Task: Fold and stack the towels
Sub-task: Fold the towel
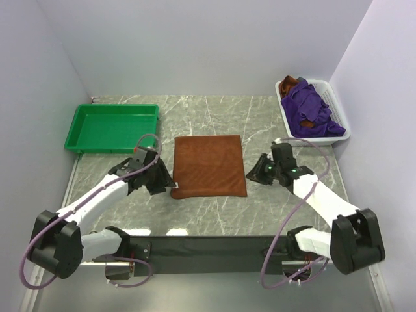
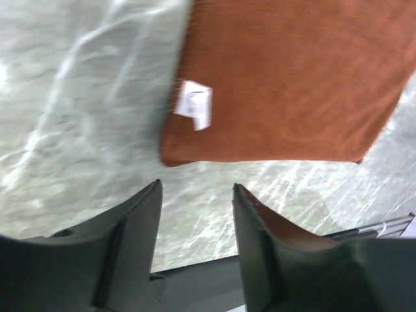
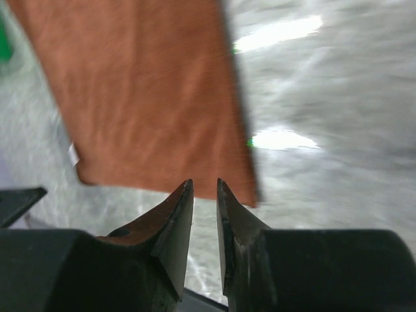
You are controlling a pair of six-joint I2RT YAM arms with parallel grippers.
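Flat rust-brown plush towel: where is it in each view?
Top external: flat rust-brown plush towel at picture centre.
Left wrist: towel fills upper right.
Right wrist: towel fills upper left.
Shared landmark: small white label at its near-left corner.

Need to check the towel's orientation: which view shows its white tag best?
The left wrist view: the white tag shows large at a corner of the rust-brown towel. The top external view shows only a speck; the right wrist view, a blurred sliver at its edge.
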